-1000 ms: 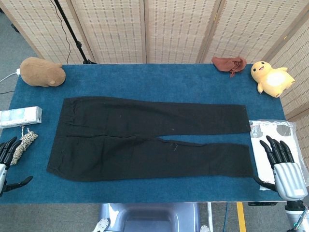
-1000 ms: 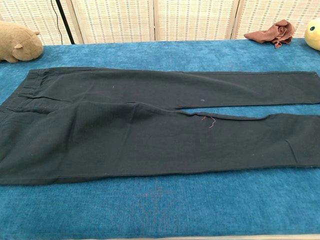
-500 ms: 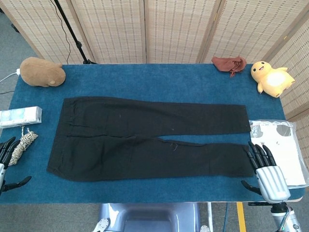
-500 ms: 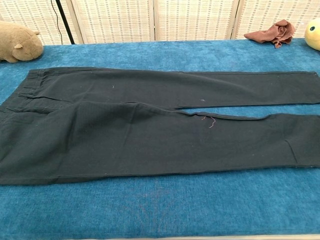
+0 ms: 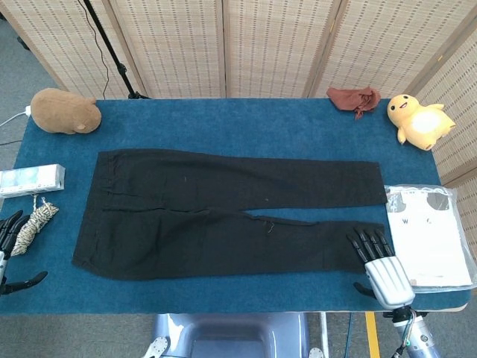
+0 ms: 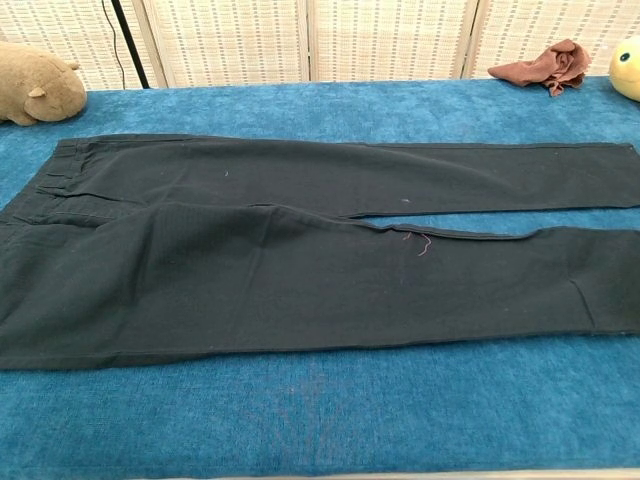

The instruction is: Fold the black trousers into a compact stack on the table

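The black trousers (image 5: 223, 212) lie flat and unfolded on the blue table (image 5: 246, 123), waistband at the left, both legs running right. The chest view shows the same trousers (image 6: 300, 260) filling most of the frame. My right hand (image 5: 381, 270) hovers at the near right, fingers spread, their tips over the hem of the nearer leg; it holds nothing. My left hand (image 5: 9, 253) shows only partly at the far left edge of the head view, fingers apart, off the trousers. Neither hand appears in the chest view.
A brown plush (image 5: 65, 111) sits at the back left, a yellow duck plush (image 5: 417, 121) and a rust cloth (image 5: 355, 98) at the back right. A white box (image 5: 31, 179) and rope bundle (image 5: 33, 224) lie left. A plastic bag (image 5: 432, 235) lies right.
My right hand has moved left from over the plastic bag to the hem of the nearer trouser leg. The left hand and the trousers have stayed put.
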Robot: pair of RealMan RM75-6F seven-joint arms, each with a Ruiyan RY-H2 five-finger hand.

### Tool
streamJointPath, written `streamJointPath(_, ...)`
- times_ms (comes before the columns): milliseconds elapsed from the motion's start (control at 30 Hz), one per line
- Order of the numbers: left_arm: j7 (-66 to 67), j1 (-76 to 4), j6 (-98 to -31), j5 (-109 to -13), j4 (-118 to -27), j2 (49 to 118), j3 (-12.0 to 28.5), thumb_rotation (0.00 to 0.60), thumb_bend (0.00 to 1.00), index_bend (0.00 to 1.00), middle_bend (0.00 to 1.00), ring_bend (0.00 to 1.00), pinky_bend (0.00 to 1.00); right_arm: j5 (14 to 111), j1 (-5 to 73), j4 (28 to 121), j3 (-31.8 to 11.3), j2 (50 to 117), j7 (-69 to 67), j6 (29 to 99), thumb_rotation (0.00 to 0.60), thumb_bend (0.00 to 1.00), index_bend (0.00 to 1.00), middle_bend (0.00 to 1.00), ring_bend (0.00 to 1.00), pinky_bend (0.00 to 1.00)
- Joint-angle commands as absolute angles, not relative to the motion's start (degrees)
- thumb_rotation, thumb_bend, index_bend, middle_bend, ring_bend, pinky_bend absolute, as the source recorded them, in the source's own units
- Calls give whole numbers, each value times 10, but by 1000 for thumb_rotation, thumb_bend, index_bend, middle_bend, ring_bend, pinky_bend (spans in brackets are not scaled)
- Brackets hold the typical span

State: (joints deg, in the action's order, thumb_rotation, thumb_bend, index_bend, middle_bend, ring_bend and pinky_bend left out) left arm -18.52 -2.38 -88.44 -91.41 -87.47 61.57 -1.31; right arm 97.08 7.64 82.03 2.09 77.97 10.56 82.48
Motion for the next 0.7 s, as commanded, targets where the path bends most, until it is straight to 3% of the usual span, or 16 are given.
streamJointPath(33,-186,-25,-881,-914,-875,615,-14,600,0,0,0,0,0,969,82,791,23,803,111,810,600,0,51,0,0,0)
streamJointPath(700,-201,-26,-876,-910,-875,609,-13,600,0,0,0,0,0,951,91,632,14,910,112,801,600,0,102,9,0,0)
